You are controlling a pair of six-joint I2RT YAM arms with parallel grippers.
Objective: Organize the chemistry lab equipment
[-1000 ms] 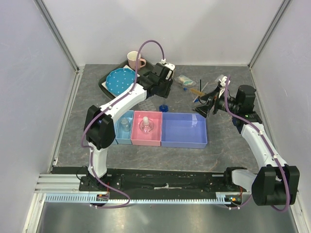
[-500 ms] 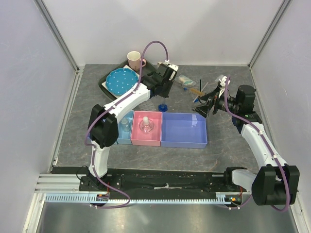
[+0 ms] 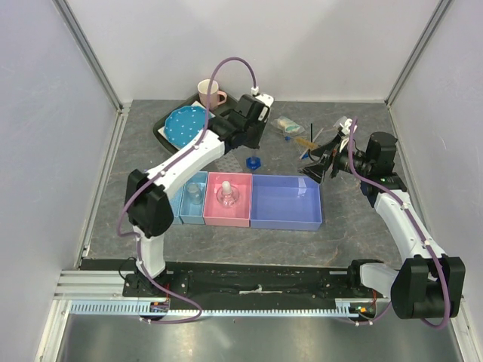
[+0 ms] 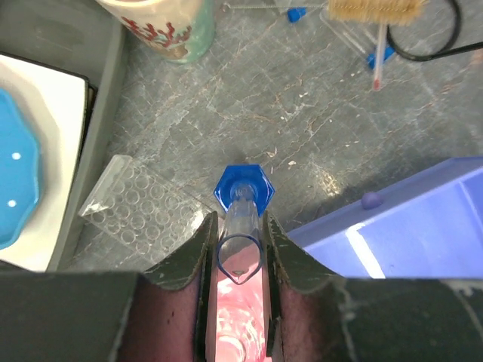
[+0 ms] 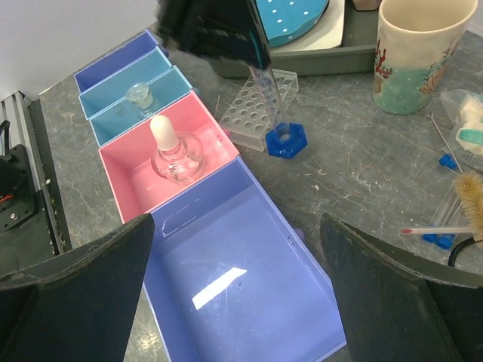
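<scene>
Several bins are set in a row. A small clear bottle (image 5: 138, 93) is seen in the blue bin (image 5: 113, 105), and a dropper bottle (image 5: 172, 154) stands in the pink bin (image 5: 139, 185). The purple bin (image 3: 287, 202) lies beside it. A blue plate (image 3: 187, 124) is held in a dark tray (image 3: 161, 130), with a mug (image 5: 415, 53) near it.

The left arm is stretched out past the pink bin. The left gripper (image 4: 240, 241) is pinched on a clear cylinder (image 5: 262, 94), which is gripped near its mouth. Its blue base (image 4: 243, 188) is seen just beside the welled tray (image 4: 143, 211). Whether it touches the table cannot be told.

The right gripper (image 5: 238, 222) is spread wide and hangs over the purple bin, gripping nothing. Blue-tipped sticks (image 4: 377, 53) and a black wire (image 4: 434, 34) lie loose on the table.
</scene>
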